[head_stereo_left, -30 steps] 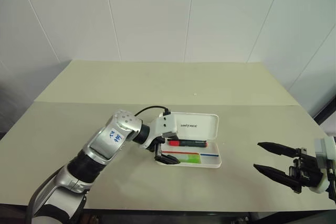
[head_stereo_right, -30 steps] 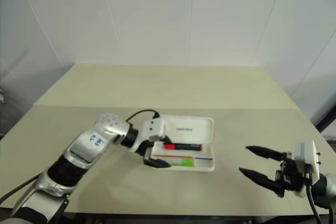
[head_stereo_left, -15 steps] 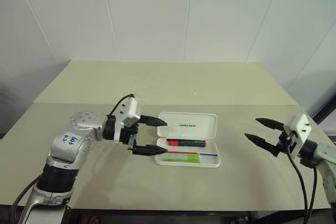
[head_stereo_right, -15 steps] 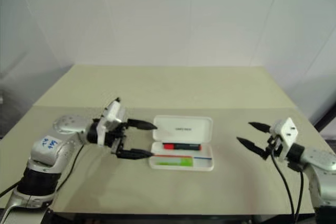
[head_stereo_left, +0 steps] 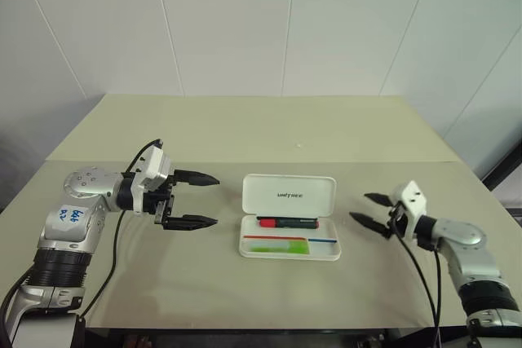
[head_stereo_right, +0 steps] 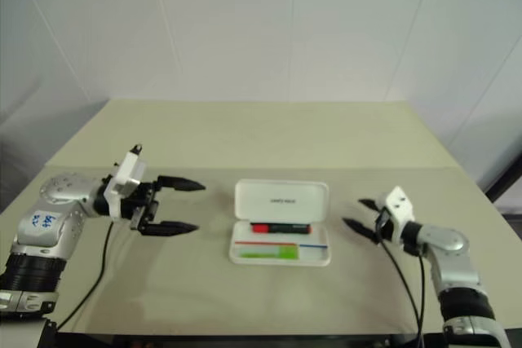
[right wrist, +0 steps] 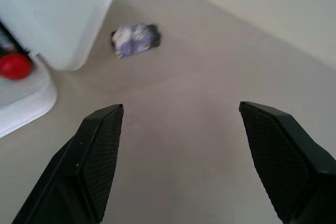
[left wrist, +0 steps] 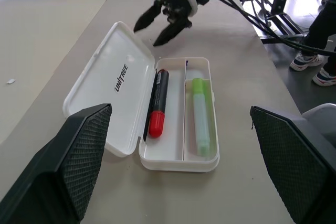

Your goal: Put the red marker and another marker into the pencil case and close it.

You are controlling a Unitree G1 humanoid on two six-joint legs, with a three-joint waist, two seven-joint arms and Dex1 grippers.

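Note:
The white pencil case (head_stereo_left: 289, 196) lies open at the table's middle, its lid tipped back. The red marker (head_stereo_left: 287, 222) rests in the rear compartment of the tray, red cap toward my left. The lime-green highlighter (head_stereo_left: 279, 246) lies in the front compartment. My left gripper (head_stereo_left: 214, 200) hovers left of the case, pointing at it, open and holding nothing. My right gripper (head_stereo_left: 359, 206) is low over the table right of the case, also open and holding nothing. The left wrist view looks down on the case (left wrist: 118, 72), the marker (left wrist: 156, 109) and the highlighter (left wrist: 200, 116), with the right gripper (left wrist: 146, 36) beyond.
A small grey scrap (right wrist: 135, 38) lies on the beige table (head_stereo_left: 245, 128) behind the case's lid. White wall panels stand behind the table. In the left wrist view, a person's shoes (left wrist: 310, 66) show on the floor past the table edge.
My left gripper has drawn back from the case's left end to the left and risen a little. My right gripper has come in from the table's front right toward the case.

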